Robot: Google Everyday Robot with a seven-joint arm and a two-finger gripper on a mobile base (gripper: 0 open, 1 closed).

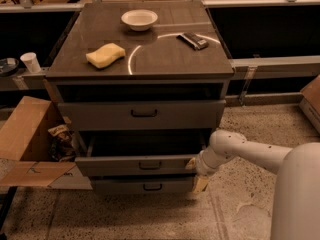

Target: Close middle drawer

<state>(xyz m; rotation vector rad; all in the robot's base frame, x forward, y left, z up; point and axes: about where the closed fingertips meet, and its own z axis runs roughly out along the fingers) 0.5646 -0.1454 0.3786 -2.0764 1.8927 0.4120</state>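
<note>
The middle drawer [115, 166] is seen as a wide grey metal drawer with a low flat front panel, and a small dark handle [150, 165] is placed at the centre of this panel. It is the second of the three drawers of the cabinet [220, 64]. It is pulled out towards the camera, so that its front stands forward of the top drawer [100, 115] and a dark open inside is shown behind the panel. The lowest drawer [120, 186] is found just under it and is set further back.

The gripper [195, 173] is located at the right end of the middle drawer's front, touching or almost touching the corner; which of the two cannot be told. The gripper is open. The white arm [250, 151] is stretched in from the right side.

On the cabinet top a white bowl [139, 19] and a yellow sponge [105, 55] are laid well apart.
</note>
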